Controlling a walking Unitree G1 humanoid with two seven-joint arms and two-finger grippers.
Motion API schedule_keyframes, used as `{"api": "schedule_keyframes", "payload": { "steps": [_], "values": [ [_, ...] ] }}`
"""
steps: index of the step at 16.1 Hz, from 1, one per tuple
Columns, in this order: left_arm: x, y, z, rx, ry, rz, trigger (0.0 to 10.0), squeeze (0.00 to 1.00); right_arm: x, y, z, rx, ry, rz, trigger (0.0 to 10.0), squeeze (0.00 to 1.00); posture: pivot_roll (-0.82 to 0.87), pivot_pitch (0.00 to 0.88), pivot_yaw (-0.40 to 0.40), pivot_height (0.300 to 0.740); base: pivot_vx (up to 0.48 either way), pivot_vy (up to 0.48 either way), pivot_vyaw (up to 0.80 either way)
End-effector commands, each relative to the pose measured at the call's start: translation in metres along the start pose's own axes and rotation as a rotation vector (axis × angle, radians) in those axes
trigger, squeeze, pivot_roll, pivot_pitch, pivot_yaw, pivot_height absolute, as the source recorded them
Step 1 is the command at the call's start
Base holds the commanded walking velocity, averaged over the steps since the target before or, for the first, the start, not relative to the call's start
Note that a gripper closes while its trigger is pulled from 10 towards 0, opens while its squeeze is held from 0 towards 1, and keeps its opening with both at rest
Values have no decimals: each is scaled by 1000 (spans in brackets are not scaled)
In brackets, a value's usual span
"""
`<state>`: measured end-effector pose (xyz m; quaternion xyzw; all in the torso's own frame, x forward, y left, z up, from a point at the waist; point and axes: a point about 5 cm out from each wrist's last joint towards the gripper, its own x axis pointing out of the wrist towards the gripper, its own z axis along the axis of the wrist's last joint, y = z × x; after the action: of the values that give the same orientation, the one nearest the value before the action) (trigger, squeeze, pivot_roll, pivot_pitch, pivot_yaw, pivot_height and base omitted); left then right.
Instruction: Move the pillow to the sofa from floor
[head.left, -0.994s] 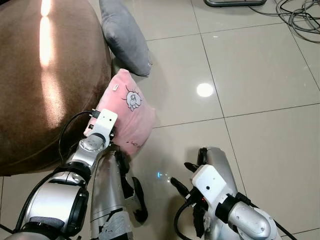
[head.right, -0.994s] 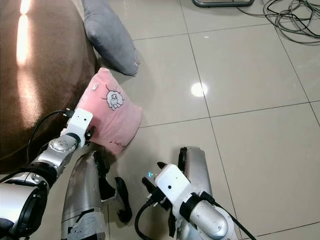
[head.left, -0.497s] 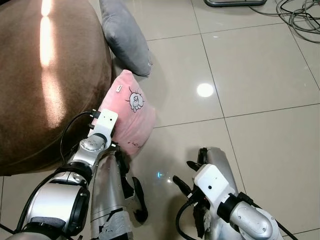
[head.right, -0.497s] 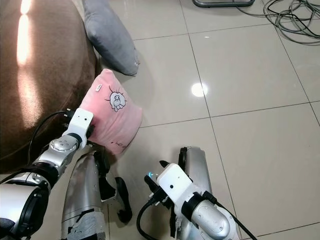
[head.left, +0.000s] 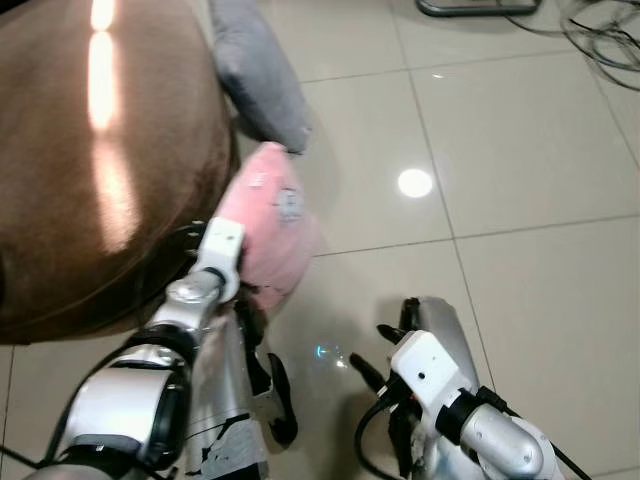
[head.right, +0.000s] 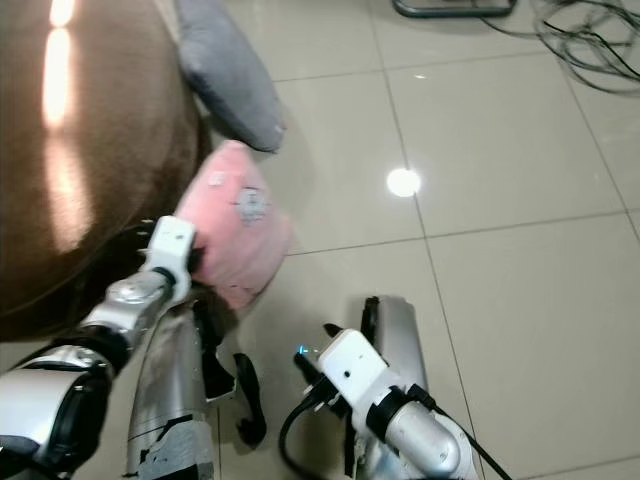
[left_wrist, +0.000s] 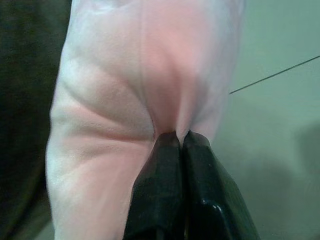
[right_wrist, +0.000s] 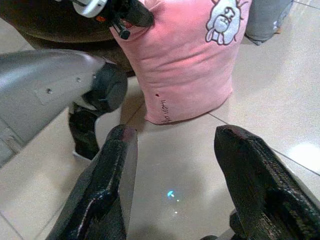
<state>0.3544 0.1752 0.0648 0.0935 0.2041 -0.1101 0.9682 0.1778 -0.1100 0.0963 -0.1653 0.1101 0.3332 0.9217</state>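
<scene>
Left gripper (left_wrist: 178, 142) pinching pink pillow (head.left: 272, 230) tight, holding it no higher than moment ago, nudging toward brown sofa (head.left: 90, 170). Right gripper (right_wrist: 172, 165) hanging open, idle. Getting close now.

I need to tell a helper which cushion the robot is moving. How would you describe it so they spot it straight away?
Start at the big brown sofa and look along its floor-side edge. Two cushions lean there: a plain grey pillow farther off, and beside it a soft pink pillow. The pink one bears a small white cartoon patch, and the left gripper pinches its fabric.
</scene>
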Motion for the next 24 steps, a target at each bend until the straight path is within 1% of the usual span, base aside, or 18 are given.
{"api": "schedule_keyframes", "payload": {
  "steps": [1,3,4,5,7,9,11,13,14,15,16,17,18,19,21,22,23,24],
  "values": [
    [-1,-6,-5,-27,-1,-44,0,0,0,2,-10,22,21,3,10000,0,-146,322,76,543,0,0,0],
    [0,-15,-1,-69,-53,-115,0,0,7,-4,-11,17,9,-19,10000,0,-121,285,84,543,0,0,0],
    [1,-18,2,-94,-77,-142,0,0,12,-10,-12,15,1,-34,10000,0,-105,260,87,543,0,0,0],
    [1,-21,4,-126,-100,-164,0,0,15,-15,-12,11,-5,-45,10000,0,-101,255,89,543,0,0,0],
    [0,-28,11,-180,-176,-231,0,0,18,-26,-11,2,-23,-94,10000,0,-101,208,110,543,0,0,0],
    [-1,-35,19,-209,-236,-290,0,0,15,-32,-12,14,-38,-147,10000,0,-109,162,119,543,0,0,0],
    [-1,-41,38,-258,-324,-329,0,0,12,-42,-14,63,-60,-224,10000,0,-109,125,121,543,0,0,0],
    [-2,-45,58,-292,-408,-333,0,0,9,-53,-15,111,-90,-316,10000,0,-110,92,116,543,0,0,0],
    [-4,-46,66,-281,-447,-338,0,0,7,-56,-14,117,-99,-351,10000,0,-111,81,118,543,0,0,0],
    [-5,-46,70,-273,-461,-341,0,0,7,-57,-13,115,-100,-364,10000,0,-111,81,118,543,0,0,0],
    [-8,-45,84,-272,-515,-336,0,0,7,-63,-12,128,-104,-413,10000,0,-114,68,121,543,0,0,0],
    [-16,-42,98,-270,-579,-341,0,0,6,-68,-9,152,-128,-450,10000,0,-108,59,122,543,0,0,0],
    [-25,-40,107,-288,-627,-338,0,0,5,-70,-6,154,-147,-474,10000,0,-108,50,124,543,0,0,0],
    [-32,-39,112,-306,-657,-350,0,0,4,-72,-3,166,-169,-493,10000,0,-108,42,122,543,0,0,0],
    [-45,-39,115,-281,-698,-339,0,0,5,-78,-1,221,-195,-542,10000,0,-90,31,108,563,0,0,0],
    [-48,-36,115,-285,-711,-283,7725,0,8,-80,-1,221,-197,-547,10000,0,-82,23,106,578,0,0,0],
    [-53,-38,116,-298,-713,-274,10000,0,9,-82,0,222,-205,-555,10000,0,-78,14,103,588,0,0,0],
    [-57,-40,117,-304,-705,-276,10000,0,10,-83,1,224,-209,-559,10000,0,-78,14,103,598,0,0,0]
  ]
}}
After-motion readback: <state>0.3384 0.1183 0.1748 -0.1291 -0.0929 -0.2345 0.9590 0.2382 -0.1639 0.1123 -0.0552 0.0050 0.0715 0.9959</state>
